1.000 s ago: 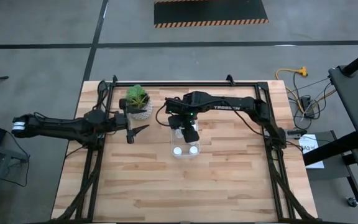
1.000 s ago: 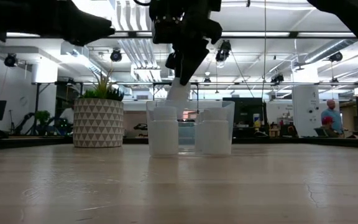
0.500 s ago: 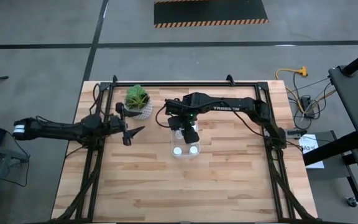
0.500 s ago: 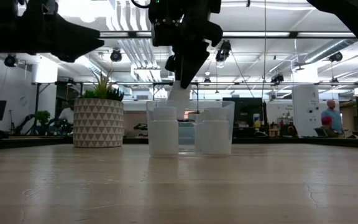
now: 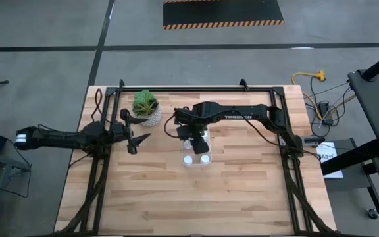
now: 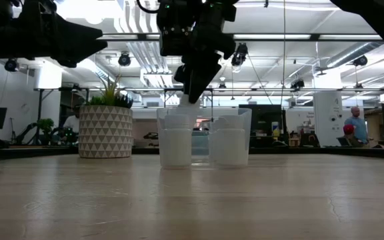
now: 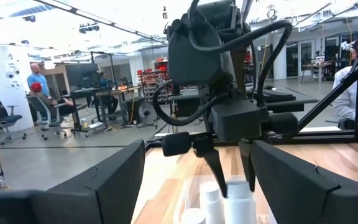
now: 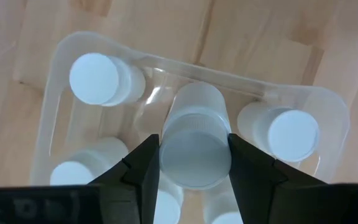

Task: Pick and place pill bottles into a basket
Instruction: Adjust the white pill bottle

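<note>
Right fingers (image 8: 145, 168) clamp pill bottle (image 8: 194, 146) over basket (image 8: 55, 68), lower bottles cut off; left fingers (image 7: 114, 180) spread.

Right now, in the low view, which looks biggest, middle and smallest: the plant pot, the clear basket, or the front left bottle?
1. Basket, clearly larger than the pot
2. Plant pot
3. Front left bottle

The pot stands farther back.

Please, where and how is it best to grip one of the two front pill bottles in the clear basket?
Probably at the cap, from straight above. Each front bottle stands upright in the basket, whose walls and neighbours cover its sides; only the round cap is free. The right gripper holds another bottle this way.
</note>
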Robot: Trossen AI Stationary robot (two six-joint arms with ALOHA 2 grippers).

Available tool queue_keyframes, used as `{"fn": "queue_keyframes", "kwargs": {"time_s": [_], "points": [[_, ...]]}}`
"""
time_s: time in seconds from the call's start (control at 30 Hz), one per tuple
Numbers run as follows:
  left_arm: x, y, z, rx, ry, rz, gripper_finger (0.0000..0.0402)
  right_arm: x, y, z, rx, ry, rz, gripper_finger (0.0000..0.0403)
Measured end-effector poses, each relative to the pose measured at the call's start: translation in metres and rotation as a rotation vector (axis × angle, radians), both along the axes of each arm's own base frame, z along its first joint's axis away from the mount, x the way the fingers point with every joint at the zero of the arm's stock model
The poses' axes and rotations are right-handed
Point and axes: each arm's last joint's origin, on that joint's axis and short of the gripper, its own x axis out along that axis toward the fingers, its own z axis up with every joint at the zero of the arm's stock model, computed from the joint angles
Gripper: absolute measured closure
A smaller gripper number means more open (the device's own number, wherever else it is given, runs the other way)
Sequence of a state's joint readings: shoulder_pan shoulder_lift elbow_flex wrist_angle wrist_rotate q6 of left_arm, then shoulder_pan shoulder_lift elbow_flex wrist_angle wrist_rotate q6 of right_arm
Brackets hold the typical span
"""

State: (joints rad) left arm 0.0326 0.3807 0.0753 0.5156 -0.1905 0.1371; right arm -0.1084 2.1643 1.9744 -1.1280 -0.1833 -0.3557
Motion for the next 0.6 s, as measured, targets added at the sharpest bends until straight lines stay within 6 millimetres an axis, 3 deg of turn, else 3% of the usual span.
{"fn": "queue_keyframes", "kwargs": {"time_s": [0.6], "points": [[0.000,0.000,0.000,0.000,0.002,0.000,0.0125,-0.002,0.003,-0.034,0.004,0.013,-0.001,0.0260]]}}
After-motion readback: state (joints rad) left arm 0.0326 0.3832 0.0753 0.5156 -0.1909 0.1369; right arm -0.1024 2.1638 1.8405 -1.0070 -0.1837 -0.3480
